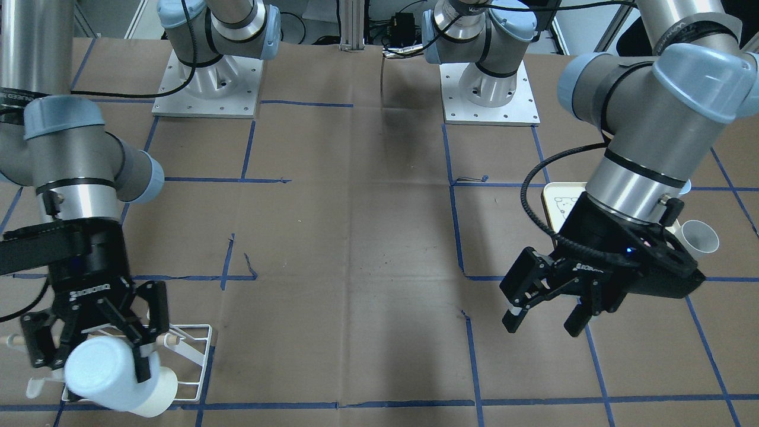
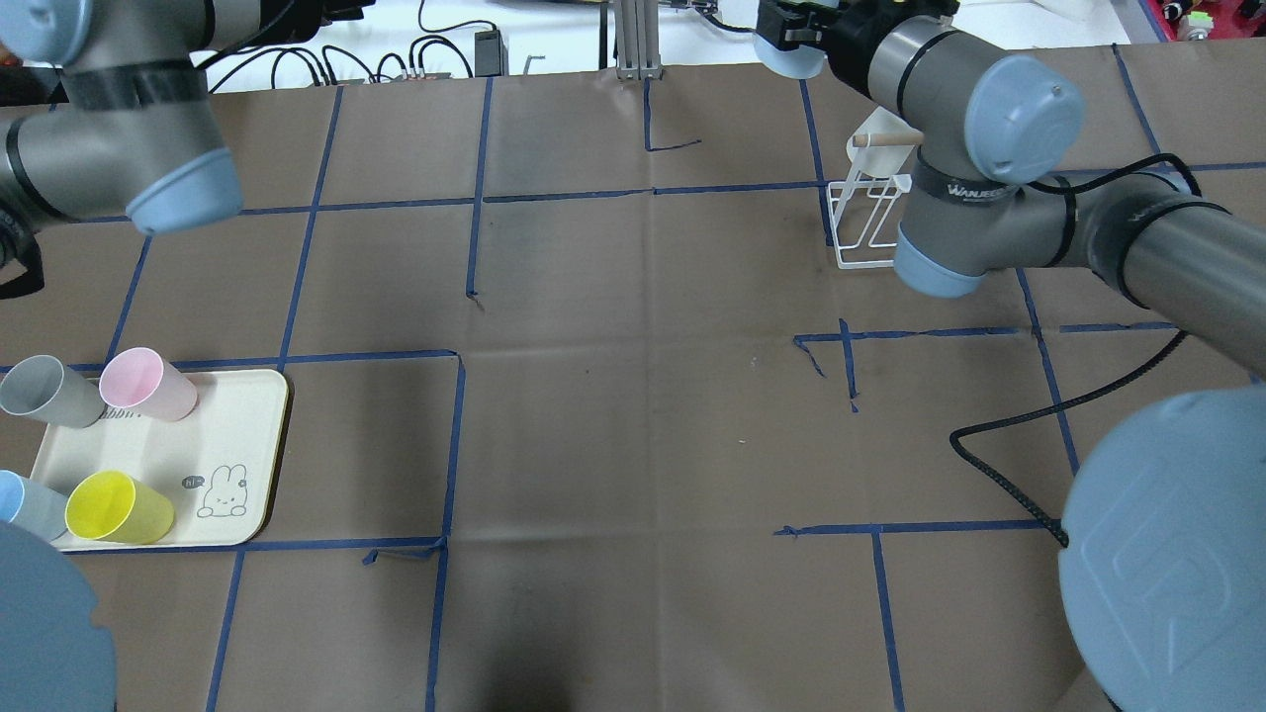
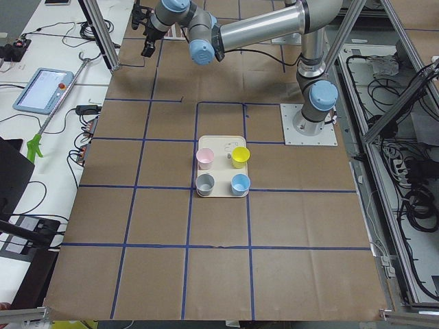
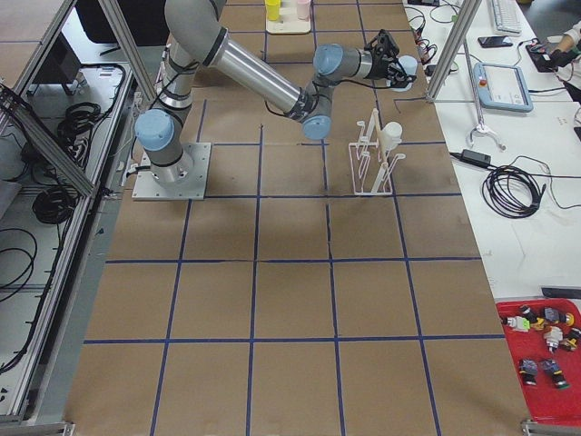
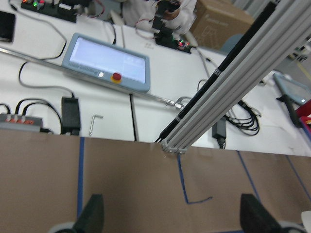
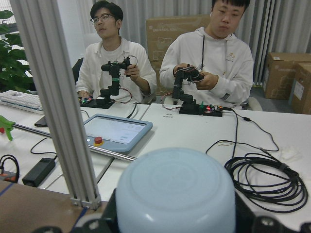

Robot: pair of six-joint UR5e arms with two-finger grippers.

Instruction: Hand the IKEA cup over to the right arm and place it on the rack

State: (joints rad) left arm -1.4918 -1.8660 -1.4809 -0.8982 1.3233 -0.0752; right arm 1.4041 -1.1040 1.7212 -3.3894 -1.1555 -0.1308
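Observation:
My right gripper (image 1: 89, 356) is shut on a pale blue cup (image 1: 101, 370), held on its side just above the white wire rack (image 1: 198, 338) with its wooden dowel. The right wrist view shows the cup's base (image 6: 175, 194) filling the space between the fingers. In the exterior right view the cup (image 4: 406, 68) hangs beyond the rack (image 4: 368, 168). A white cup (image 1: 157, 394) sits on the rack under the held one. My left gripper (image 1: 544, 323) is open and empty above the table near the far edge; its fingertips (image 5: 92, 213) stand wide apart.
The cream tray (image 2: 247, 445) at the left holds a grey cup (image 2: 45, 391), a pink cup (image 2: 148, 386), a yellow cup (image 2: 119, 506) and a blue cup (image 2: 25, 499). An aluminium post (image 2: 633, 40) stands at the table's far edge. Operators sit beyond it.

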